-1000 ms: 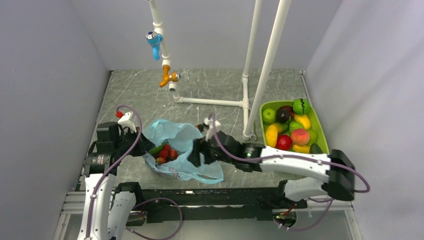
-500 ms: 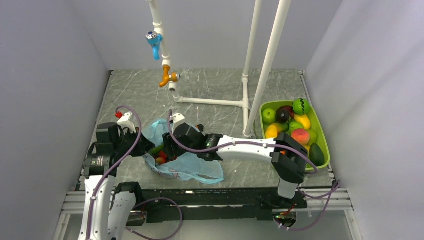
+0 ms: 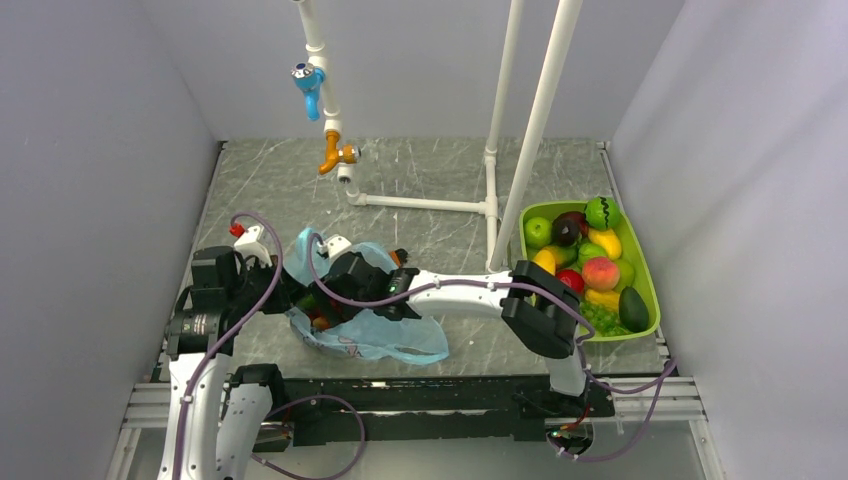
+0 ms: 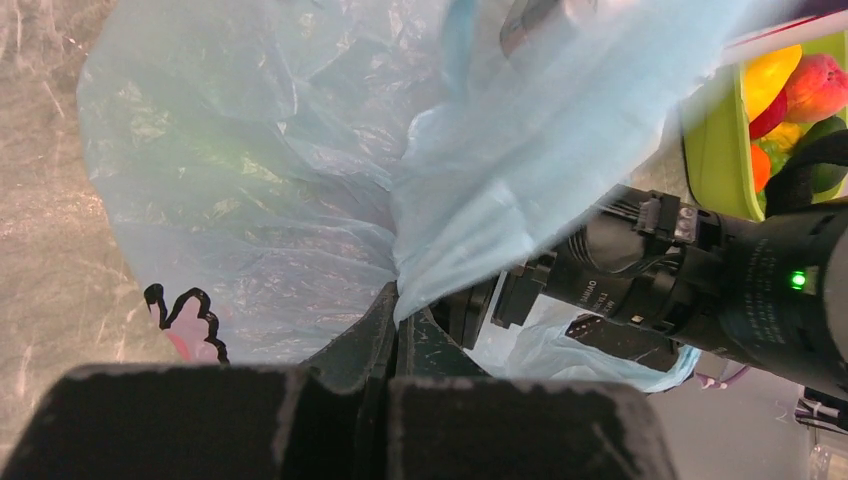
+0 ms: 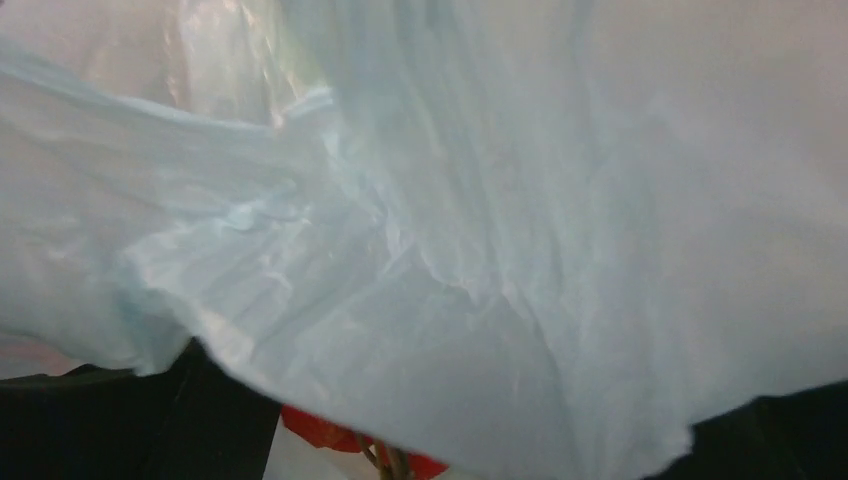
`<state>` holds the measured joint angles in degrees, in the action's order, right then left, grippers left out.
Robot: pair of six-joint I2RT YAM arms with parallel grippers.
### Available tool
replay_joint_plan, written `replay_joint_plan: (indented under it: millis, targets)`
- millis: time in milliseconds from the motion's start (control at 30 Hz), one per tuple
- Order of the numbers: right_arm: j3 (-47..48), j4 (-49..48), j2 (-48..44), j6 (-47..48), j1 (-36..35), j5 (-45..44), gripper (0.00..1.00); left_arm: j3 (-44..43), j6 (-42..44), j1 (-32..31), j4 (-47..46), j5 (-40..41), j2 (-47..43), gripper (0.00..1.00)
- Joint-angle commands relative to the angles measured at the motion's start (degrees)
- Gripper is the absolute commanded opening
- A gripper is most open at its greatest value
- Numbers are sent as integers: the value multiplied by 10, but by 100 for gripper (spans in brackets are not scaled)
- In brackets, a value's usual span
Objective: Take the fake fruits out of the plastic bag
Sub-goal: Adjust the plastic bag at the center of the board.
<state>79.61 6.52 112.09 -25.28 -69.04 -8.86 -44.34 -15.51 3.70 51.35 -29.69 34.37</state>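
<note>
Right tool (image 3: 325, 298) reaches into the plastic bag (image 3: 385, 340), arm stretched leftward

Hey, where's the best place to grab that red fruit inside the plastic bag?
Probably pinch the red fruit across its uncovered part, entering from above through the mouth of the plastic bag, which the left gripper holds up; loose film drapes the rest.

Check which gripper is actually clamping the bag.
The left gripper: its fingers are shut on a fold of the plastic bag. The right gripper sits open inside the bag, fingers apart.
</note>
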Motion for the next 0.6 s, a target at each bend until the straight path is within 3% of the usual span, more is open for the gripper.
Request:
replay_joint_plan:
  millis: [0,567]
  targets:
    - [-15,-9,-6,26,-1,21,87,-3,10,3,-14,-5,-7,0]
    - [-156,-87,-46,42,-54,11,96,-4,11,3,-13,-5,6,0]
